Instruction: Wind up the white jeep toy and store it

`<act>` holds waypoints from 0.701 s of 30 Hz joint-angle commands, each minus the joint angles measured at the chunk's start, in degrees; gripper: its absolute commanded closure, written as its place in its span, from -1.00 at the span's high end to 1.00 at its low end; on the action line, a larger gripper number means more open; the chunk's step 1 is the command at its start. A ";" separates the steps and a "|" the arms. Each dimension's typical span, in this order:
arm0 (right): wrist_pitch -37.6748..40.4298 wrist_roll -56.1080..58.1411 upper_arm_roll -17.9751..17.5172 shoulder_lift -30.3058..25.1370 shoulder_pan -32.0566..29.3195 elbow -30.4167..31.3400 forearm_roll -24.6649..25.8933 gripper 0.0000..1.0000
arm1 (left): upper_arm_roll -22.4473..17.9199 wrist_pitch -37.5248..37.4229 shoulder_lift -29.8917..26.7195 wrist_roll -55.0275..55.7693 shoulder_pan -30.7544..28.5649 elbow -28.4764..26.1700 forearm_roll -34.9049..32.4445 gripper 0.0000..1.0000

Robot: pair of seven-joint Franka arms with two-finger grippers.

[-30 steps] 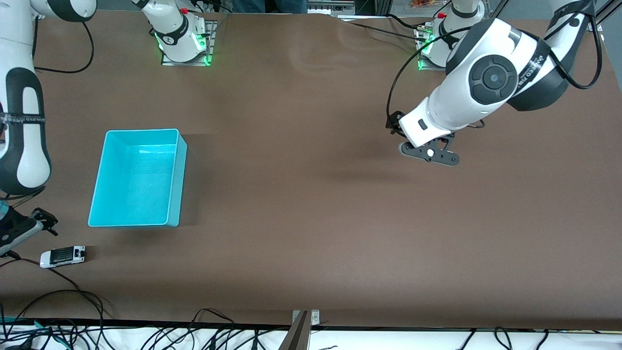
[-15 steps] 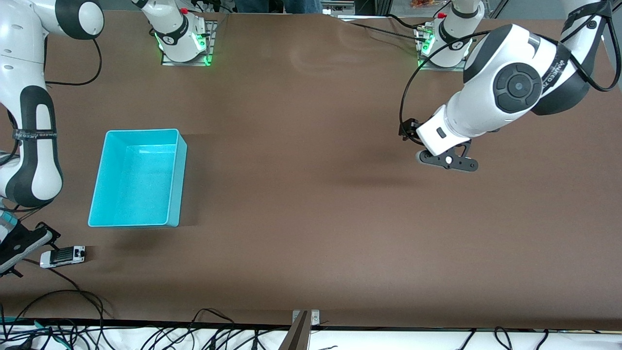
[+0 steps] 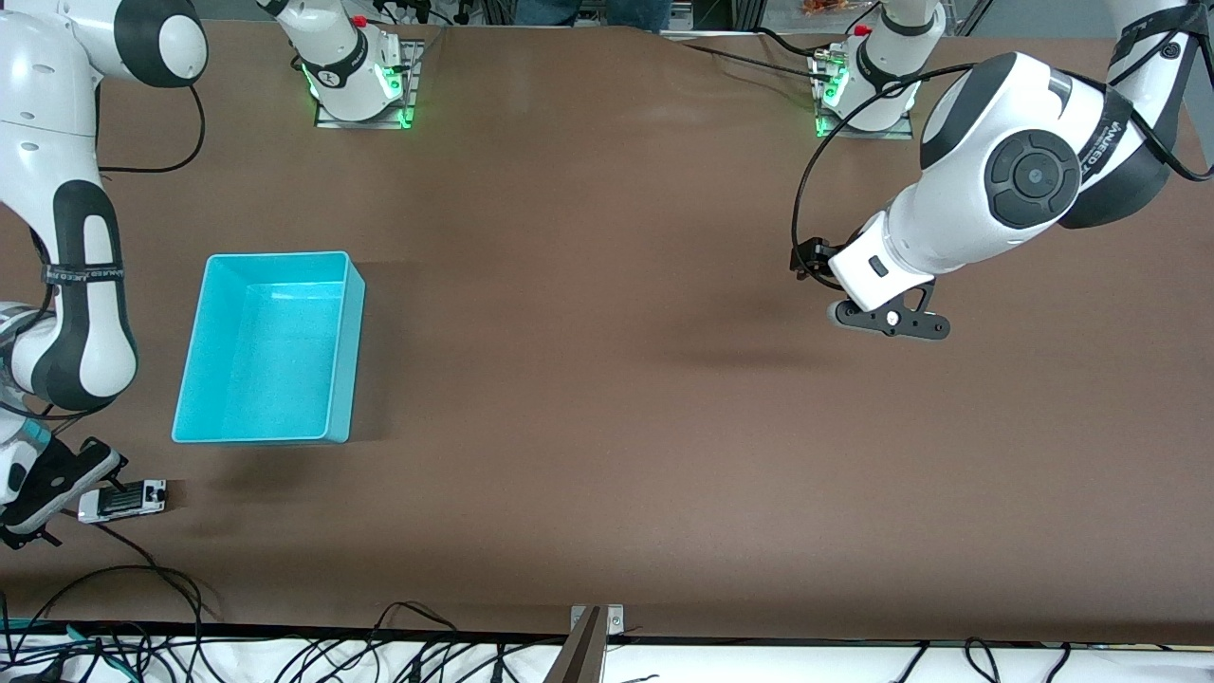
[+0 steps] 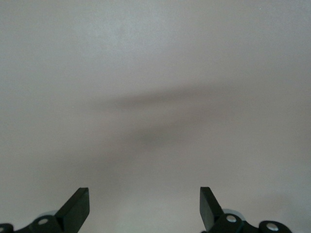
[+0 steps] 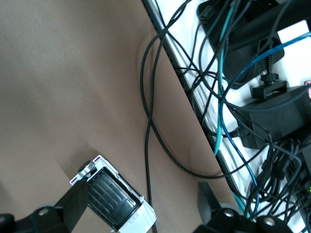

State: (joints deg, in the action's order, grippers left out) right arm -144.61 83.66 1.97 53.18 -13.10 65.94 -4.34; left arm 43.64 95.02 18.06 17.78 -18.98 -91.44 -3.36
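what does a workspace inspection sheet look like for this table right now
surface: brown table, bare across the middle
job's things: white jeep toy on the table, nearer the front camera than the cyan bin; bin holds nothing
clutter: nothing seen
grippers: right gripper open beside the jeep, not gripping it; left gripper open over bare table, waiting
cables: black cable on the table by the jeep; tangle off the table edge
surroundings: arm bases with green lights along the edge farthest from the front camera

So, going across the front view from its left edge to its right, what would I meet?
Right claw → jeep → cyan bin → open left claw.
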 commanded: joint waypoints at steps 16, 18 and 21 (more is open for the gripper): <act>0.82 21.72 -1.89 3.78 -1.05 -2.93 -1.38 1.00 | 0.22 -0.54 -0.83 -1.17 -1.50 0.83 -1.39 1.00; 0.91 23.04 -1.97 3.86 -1.05 -2.84 -1.38 1.00 | 0.31 -0.54 -1.09 -1.17 -1.50 0.83 -1.39 1.00; 0.91 24.53 -1.97 4.21 -1.05 -2.84 -1.38 1.00 | 0.31 -0.80 -1.97 -1.34 -1.67 0.83 -1.39 1.00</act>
State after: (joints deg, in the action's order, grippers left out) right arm -144.55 103.95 0.93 55.66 -13.39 65.86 -4.42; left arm 43.36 95.07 17.94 17.52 -20.04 -91.05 -3.38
